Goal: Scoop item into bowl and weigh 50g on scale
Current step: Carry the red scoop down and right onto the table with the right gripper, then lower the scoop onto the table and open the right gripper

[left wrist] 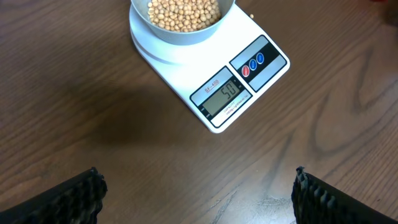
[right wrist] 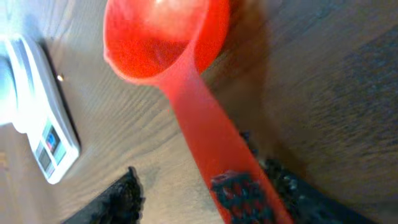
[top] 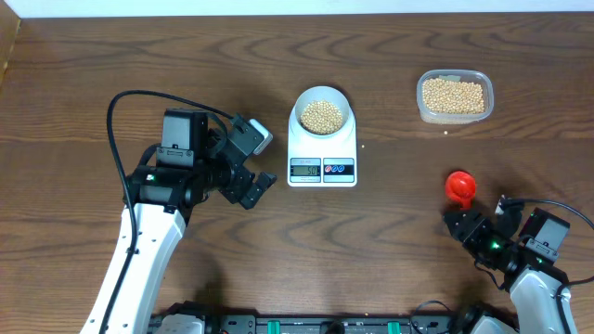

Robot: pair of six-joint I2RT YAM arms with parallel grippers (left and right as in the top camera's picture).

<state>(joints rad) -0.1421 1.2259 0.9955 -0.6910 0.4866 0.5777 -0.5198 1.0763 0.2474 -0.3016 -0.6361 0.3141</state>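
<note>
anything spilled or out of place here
One small round tan bean lies loose on the wooden table beside the white rectangular digital scale, another just in front of the clear plastic tub. Otherwise nothing stands out.

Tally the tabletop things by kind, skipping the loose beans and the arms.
Pale bowl: 1
Clear plastic tub: 1
Digital kitchen scale: 1
Red scoop: 1
Total: 4
</note>
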